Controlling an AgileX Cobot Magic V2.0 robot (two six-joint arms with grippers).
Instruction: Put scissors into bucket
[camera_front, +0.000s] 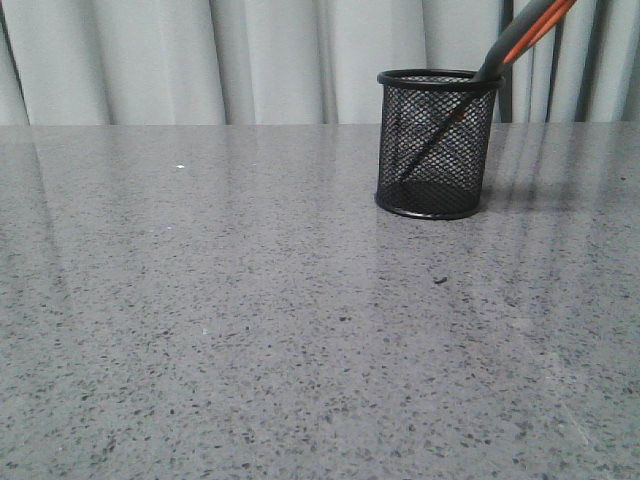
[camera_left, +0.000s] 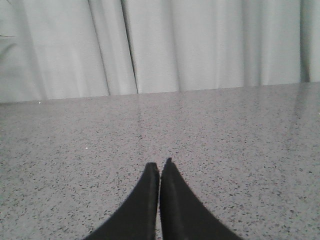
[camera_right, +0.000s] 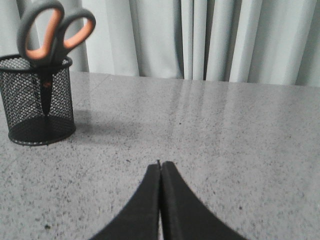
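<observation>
The scissors (camera_front: 520, 40) stand blades-down inside the bucket (camera_front: 436, 145), a black mesh cup at the far right of the grey table; their grey and orange handles lean out over its rim. The right wrist view shows the same bucket (camera_right: 39, 102) with the scissors' handle loops (camera_right: 52, 32) above it. My right gripper (camera_right: 160, 166) is shut and empty, low over the table, well apart from the bucket. My left gripper (camera_left: 160, 164) is shut and empty over bare table. Neither gripper shows in the front view.
A grey speckled tabletop (camera_front: 250, 300) fills the scene, with pale curtains (camera_front: 250, 60) behind its far edge. A small dark speck (camera_front: 440, 280) lies in front of the bucket.
</observation>
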